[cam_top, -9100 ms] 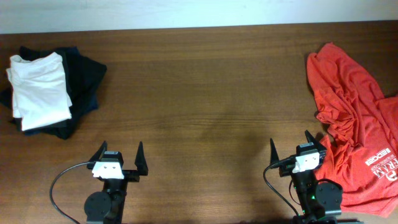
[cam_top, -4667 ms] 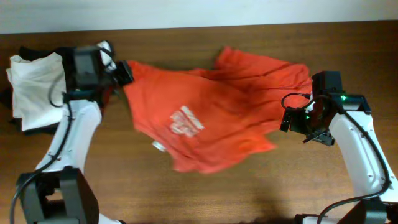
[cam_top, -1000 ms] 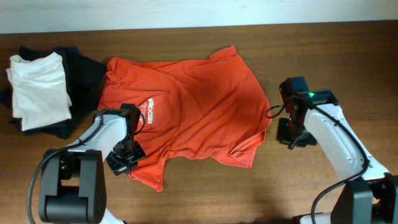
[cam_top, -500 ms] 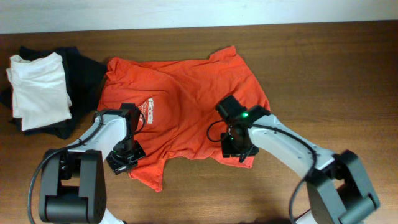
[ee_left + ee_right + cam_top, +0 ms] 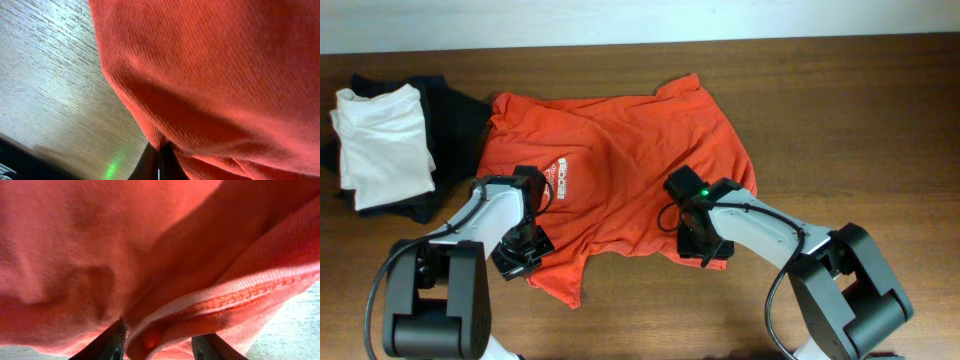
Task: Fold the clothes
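My overhead camera looks straight down from well above on the brown wooden table, whose far edge lies at the frame's top. My left wrist camera sits very close against the orange-red heathered T-shirt, with table grain at its left. The right wrist camera is equally near and sees almost only fabric. All three share that shirt.

A brown wooden table is covered centrally by an orange-red T-shirt. Dark folded garments are stacked far left.
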Tool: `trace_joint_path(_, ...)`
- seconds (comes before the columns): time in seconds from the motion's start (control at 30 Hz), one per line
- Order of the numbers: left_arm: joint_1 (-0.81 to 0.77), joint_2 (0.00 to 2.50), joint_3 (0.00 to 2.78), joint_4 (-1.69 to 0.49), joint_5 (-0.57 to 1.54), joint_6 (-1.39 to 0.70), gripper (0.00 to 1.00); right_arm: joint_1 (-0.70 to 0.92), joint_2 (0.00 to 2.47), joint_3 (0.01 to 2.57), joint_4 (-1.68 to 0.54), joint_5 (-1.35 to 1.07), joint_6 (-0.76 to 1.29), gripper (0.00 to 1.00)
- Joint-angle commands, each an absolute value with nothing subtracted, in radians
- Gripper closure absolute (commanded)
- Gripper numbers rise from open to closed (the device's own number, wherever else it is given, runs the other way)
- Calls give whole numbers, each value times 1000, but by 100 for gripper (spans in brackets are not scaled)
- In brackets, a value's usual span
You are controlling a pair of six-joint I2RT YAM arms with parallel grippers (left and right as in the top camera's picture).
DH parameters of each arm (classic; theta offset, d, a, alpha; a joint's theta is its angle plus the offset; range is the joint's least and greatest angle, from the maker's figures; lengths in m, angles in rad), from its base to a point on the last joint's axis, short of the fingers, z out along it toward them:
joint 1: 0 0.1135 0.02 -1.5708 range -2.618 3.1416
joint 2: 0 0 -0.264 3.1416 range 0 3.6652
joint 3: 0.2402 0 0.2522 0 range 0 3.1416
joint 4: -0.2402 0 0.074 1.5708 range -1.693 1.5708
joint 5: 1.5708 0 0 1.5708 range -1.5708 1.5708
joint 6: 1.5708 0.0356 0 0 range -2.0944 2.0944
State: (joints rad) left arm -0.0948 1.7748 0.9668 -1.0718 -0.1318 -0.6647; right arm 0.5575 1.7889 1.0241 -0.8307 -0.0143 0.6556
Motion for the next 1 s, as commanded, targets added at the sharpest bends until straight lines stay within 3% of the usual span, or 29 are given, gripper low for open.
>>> trace_joint_path(0.0, -91, 1777, 964, -1071, -146, -649, 100, 564, 1794, 1017, -829, 13, 671, 62)
trace_joint_path(0.33, -91, 1777, 964, -1070, -146, -649, 100, 439, 1790, 1045, -900, 21, 640, 96)
trace_joint_path(0.6, -91, 1774, 1013, -1059, -73, -484, 100, 287, 1703, 1213, -1100, 65, 553, 96)
trace_joint_path(0.73, -91, 1677, 1199, -1129, -10, -302, 100, 178, 1615, 1298, -1214, 69, 494, 96)
trace_joint_path(0.97, -62, 1465, 1472, -1246, -10, -262, 100, -26, 1418, 1560, -1386, 65, 289, 96)
